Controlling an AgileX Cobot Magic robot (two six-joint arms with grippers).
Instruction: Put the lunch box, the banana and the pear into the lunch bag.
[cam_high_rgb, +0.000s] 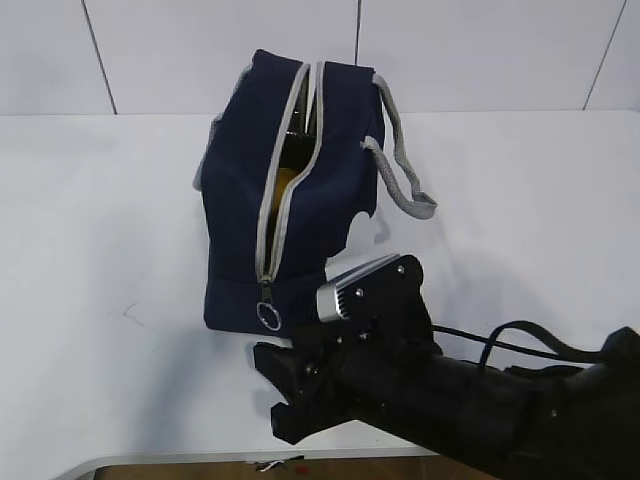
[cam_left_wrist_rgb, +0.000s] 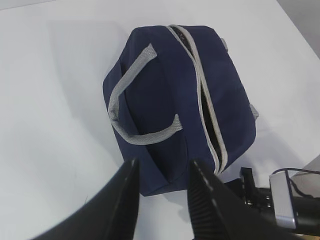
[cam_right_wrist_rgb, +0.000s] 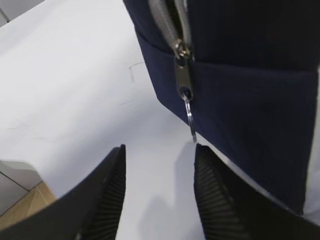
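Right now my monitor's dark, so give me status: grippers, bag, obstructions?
Right gripper open, empty, just short of ring pull. Left gripper open, empty, above lunch bag. Zipper open, something yellow inside. Nothing in the way.

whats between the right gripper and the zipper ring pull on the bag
Nothing but bare white table. In the right wrist view the open right gripper sits just short of the ring pull hanging off the lunch bag, with no object in the gap.

— What's the worktop (cam_high_rgb: 90, 300) like?
— White and matte, with a faint scuff mark (cam_high_rgb: 130, 313) on it.
— And resting on it?
— The lunch bag (cam_high_rgb: 240, 200), standing just beyond the right arm's jaws, zipper partly undone.
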